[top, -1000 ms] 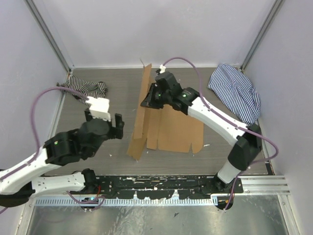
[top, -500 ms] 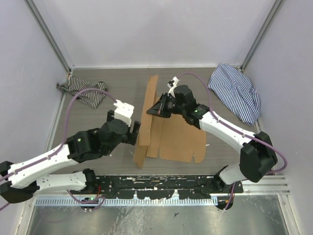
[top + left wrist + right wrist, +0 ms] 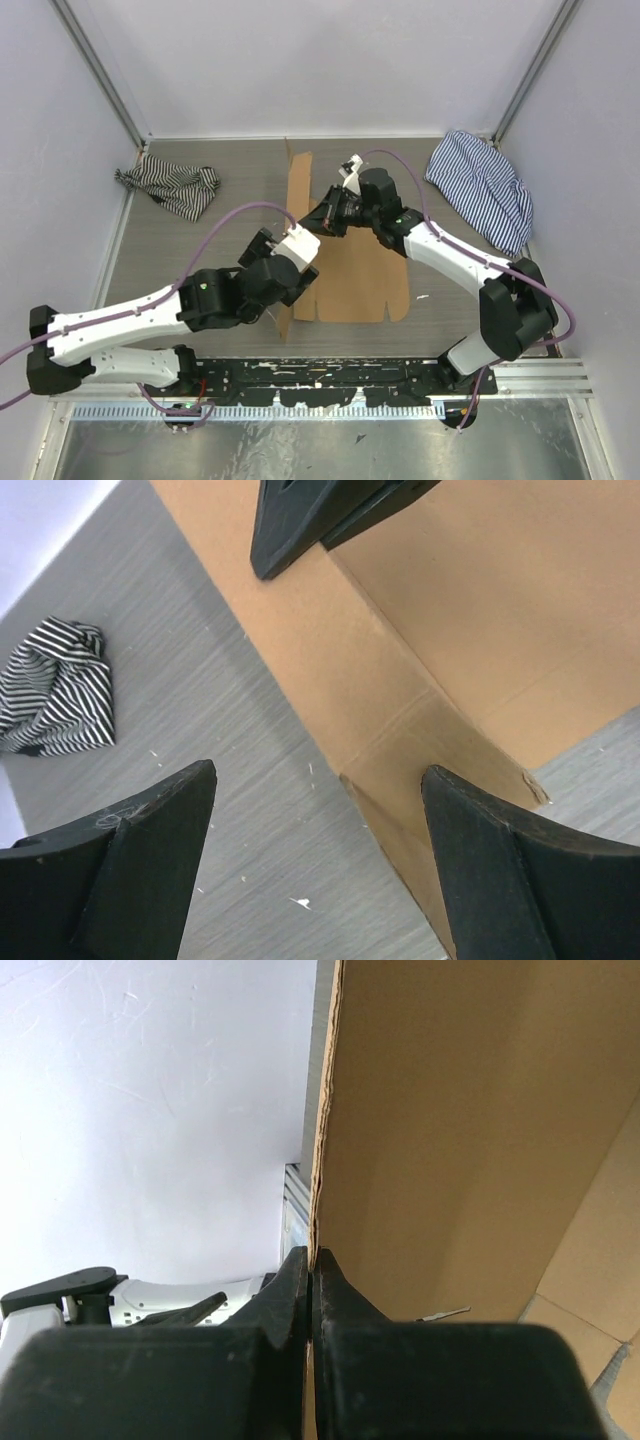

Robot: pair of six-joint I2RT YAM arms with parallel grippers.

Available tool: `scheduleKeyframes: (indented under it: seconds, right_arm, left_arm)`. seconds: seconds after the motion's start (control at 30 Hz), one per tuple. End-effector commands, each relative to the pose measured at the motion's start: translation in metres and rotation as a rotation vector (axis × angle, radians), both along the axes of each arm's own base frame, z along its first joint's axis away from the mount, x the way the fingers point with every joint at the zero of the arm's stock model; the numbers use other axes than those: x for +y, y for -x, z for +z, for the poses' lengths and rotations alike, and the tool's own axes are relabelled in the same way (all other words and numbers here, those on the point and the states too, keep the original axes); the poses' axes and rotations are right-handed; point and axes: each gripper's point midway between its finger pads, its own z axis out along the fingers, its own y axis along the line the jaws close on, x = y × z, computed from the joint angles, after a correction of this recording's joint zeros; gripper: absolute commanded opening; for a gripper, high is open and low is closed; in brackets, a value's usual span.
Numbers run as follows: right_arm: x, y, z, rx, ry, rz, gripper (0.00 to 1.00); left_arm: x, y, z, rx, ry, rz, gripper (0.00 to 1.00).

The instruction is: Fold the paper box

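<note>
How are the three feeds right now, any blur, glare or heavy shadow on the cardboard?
Top external: evenly lit, sharp, only soft shadows beside the paper box. Left wrist: box and striped cloth crisp, its own jaws slightly soft. Right wrist: jaws a near-black mass, cardboard edge sharp, wall bright but not blown out.

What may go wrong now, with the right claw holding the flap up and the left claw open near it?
1. The right claw pinches only the thin edge of the raised flap, so the flap may slip out or tear.
2. The open left claw is close to the paper box; a push may slide the whole sheet instead of creasing it.
</note>
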Motion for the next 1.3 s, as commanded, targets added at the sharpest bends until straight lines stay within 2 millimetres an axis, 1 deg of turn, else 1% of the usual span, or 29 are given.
scheduleKeyframes:
  seconds: [0.0, 0.1, 0.2, 0.33, 0.43, 0.53, 0.7, 0.83, 1.0, 1.03, 1.07, 1.13, 1.17, 1.23, 1.27]
  right_arm:
    - [0.010, 0.002, 0.041, -0.077, -0.099, 0.059, 0.01]
    - [0.010, 0.003, 0.039, -0.067, -0.098, 0.068, 0.01]
    - [0.011, 0.003, 0.037, -0.060, -0.095, 0.073, 0.01]
    - [0.011, 0.003, 0.033, -0.052, -0.090, 0.074, 0.02]
    - [0.011, 0.004, 0.033, -0.052, -0.090, 0.078, 0.02]
    - [0.010, 0.004, 0.034, -0.050, -0.088, 0.075, 0.02]
    - [0.010, 0.004, 0.034, -0.046, -0.084, 0.072, 0.02]
    - [0.009, 0.005, 0.035, -0.046, -0.085, 0.070, 0.02]
    - [0.008, 0.005, 0.033, -0.037, -0.075, 0.070, 0.03]
    - [0.008, 0.005, 0.032, -0.036, -0.072, 0.070, 0.02]
    - [0.009, 0.005, 0.031, -0.033, -0.070, 0.070, 0.02]
    - [0.009, 0.004, 0.029, -0.030, -0.066, 0.069, 0.02]
    - [0.009, 0.003, 0.029, -0.028, -0.066, 0.068, 0.02]
    - [0.010, 0.003, 0.027, -0.025, -0.063, 0.066, 0.02]
    - [0.010, 0.002, 0.026, -0.025, -0.061, 0.064, 0.02]
  left_arm:
    - [-0.009, -0.010, 0.010, -0.118, -0.055, 0.016, 0.91]
    - [-0.007, -0.014, 0.002, -0.146, -0.105, 0.048, 0.93]
    - [-0.006, -0.015, -0.003, -0.152, -0.114, 0.061, 0.94]
    - [-0.003, -0.018, -0.004, -0.174, -0.103, 0.097, 0.95]
    - [-0.001, -0.022, -0.004, -0.197, -0.100, 0.124, 0.92]
    - [-0.001, -0.024, -0.007, -0.208, -0.100, 0.145, 0.86]
    - [-0.004, -0.026, -0.010, -0.214, -0.092, 0.164, 0.72]
    - [-0.003, -0.029, -0.012, -0.232, -0.092, 0.207, 0.50]
    - [-0.001, -0.032, -0.012, -0.250, -0.103, 0.250, 0.14]
    - [0.000, -0.032, -0.011, -0.252, -0.099, 0.259, 0.12]
    - [-0.002, -0.033, -0.016, -0.248, -0.119, 0.261, 0.11]
    - [-0.003, -0.033, -0.018, -0.244, -0.122, 0.263, 0.11]
    - [-0.002, -0.032, -0.018, -0.241, -0.120, 0.261, 0.18]
    - [0.000, -0.031, -0.017, -0.229, -0.118, 0.262, 0.52]
    - [0.002, -0.030, -0.016, -0.223, -0.116, 0.270, 0.65]
